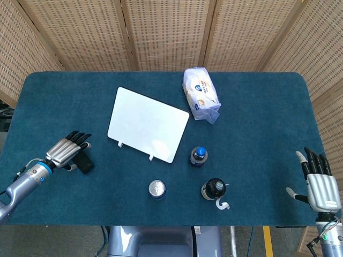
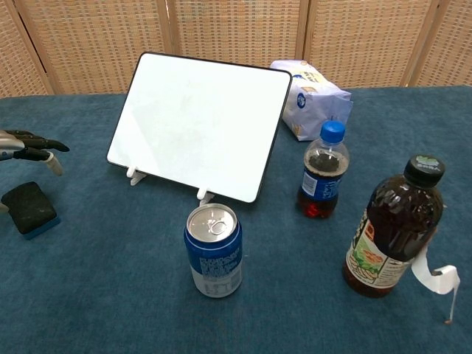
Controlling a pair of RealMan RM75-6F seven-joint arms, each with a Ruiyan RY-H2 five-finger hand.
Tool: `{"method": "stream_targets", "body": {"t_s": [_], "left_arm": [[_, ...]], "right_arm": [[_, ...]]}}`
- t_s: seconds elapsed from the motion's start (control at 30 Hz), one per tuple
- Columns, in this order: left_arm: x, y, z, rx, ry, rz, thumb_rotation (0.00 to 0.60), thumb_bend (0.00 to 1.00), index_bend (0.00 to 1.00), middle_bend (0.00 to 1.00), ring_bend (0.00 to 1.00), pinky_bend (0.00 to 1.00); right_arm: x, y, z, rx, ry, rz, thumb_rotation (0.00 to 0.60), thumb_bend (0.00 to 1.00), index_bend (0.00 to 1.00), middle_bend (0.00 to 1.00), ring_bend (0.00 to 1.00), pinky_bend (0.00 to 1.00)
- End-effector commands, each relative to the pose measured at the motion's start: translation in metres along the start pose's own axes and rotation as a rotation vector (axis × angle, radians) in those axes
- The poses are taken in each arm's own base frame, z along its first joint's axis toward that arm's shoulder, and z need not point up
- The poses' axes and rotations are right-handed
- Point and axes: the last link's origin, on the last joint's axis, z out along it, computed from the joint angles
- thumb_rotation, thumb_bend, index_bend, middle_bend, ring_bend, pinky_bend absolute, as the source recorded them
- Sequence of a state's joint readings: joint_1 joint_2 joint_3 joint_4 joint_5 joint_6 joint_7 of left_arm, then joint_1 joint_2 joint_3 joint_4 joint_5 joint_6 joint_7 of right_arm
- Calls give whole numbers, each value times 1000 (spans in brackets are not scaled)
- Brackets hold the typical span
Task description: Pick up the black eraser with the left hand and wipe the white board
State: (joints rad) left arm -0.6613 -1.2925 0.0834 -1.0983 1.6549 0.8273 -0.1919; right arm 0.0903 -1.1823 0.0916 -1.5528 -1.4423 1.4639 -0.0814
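The black eraser (image 1: 84,163) (image 2: 29,208), with a blue underside, lies flat on the blue cloth near the table's left front. My left hand (image 1: 67,150) (image 2: 26,145) rests just behind it with fingers stretched out, holding nothing; the chest view shows a gap between hand and eraser. The white board (image 1: 147,124) (image 2: 199,125) stands tilted back on two small white feet at the table's middle, to the right of the eraser. My right hand (image 1: 321,184) hovers open at the far right front edge, fingers spread and empty.
In front of the board stand a blue drink can (image 1: 157,189) (image 2: 214,251), a small blue-capped bottle (image 1: 198,156) (image 2: 322,171) and a larger dark bottle (image 1: 214,189) (image 2: 394,228). A white and blue bag (image 1: 201,93) (image 2: 313,96) lies behind the board's right side.
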Motion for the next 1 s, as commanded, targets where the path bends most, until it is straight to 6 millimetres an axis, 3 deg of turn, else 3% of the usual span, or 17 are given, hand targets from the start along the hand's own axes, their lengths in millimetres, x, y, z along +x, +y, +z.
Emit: {"method": "stream_targets", "body": {"t_s": [0.03, 1.0], "left_arm": [[0, 1, 0, -2, -2, -2, 600, 247, 208, 0, 0, 0], [-17, 13, 9, -6, -41, 3, 600, 259, 234, 0, 0, 0]], "right_arm": [[0, 0, 0, 0, 0, 0, 600, 0, 69, 0, 0, 0], [2, -1, 0, 4, 9, 9, 600, 0, 69, 0, 0, 0]]}}
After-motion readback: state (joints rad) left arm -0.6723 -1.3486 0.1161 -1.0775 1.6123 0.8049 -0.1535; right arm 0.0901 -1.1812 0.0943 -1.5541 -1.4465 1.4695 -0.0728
